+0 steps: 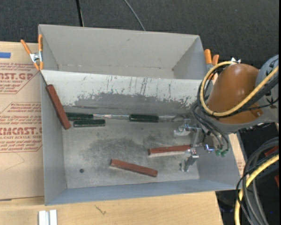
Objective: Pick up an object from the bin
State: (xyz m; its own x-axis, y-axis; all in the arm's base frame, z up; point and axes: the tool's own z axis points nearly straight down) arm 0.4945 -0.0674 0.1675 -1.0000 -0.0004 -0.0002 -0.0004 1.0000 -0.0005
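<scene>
The two-finger gripper [186, 147] is low inside the grey metal bin [131, 55], and everything else is best placed from it. Its jaws are spread apart, one finger on the far side and one on the near side of the right end of a short reddish-brown flat bar [167, 150], which runs from the gripper leftward across the bin floor. The fingers are round that end but have not clamped it, and the bar looks to lie flat on the floor, so nothing is grasped or lifted. To the gripper's lower left, near but apart, lies a second reddish-brown flat bar [132, 168], slightly slanted. Up and to its left, along the foot of the back wall, lie dark green-handled slim tools [143, 118]. Far to its left a third reddish-brown bar [58, 107] leans against the side wall. By my judgement the approach is done; closing on the bar, checking the hold and raising it clear of the bin remain.
</scene>
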